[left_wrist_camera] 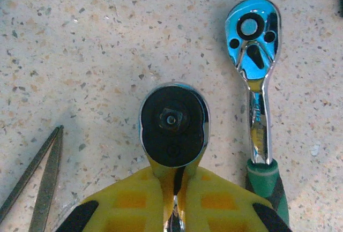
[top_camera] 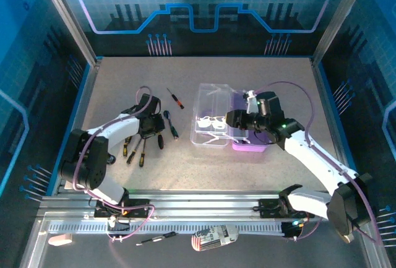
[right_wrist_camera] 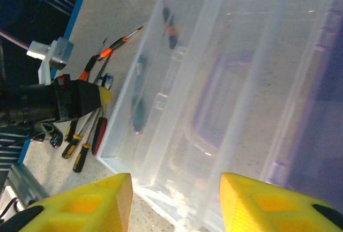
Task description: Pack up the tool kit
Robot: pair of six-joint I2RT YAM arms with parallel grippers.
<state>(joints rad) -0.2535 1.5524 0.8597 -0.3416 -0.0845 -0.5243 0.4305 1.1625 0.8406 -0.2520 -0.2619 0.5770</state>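
The left hand [left_wrist_camera: 174, 189] clamps a ratchet [left_wrist_camera: 174, 122] left of the tool kit [top_camera: 213, 122]. The right hand [right_wrist_camera: 176, 202] stands open at the tool kit's clear edge. Open counter [top_camera: 124, 76] spreads behind.

Ratchet [left_wrist_camera: 174, 127] handle hidden inside left gripper [left_wrist_camera: 175, 194]

Right gripper [right_wrist_camera: 176, 189] parted, clear lid [right_wrist_camera: 241, 71], probably screwdrivers [right_wrist_camera: 81, 157] beyond

Our left arm [top_camera: 114, 127] and right arm [top_camera: 312, 153] wear smooth white shells between bulky black joints. A thin purple cable [top_camera: 291, 85] runs outside each arm in loose loops. A small green light [top_camera: 283, 124] glows on the right one. Our fingers [right_wrist_camera: 80, 208] are yellow, with square recesses and black outer corners.
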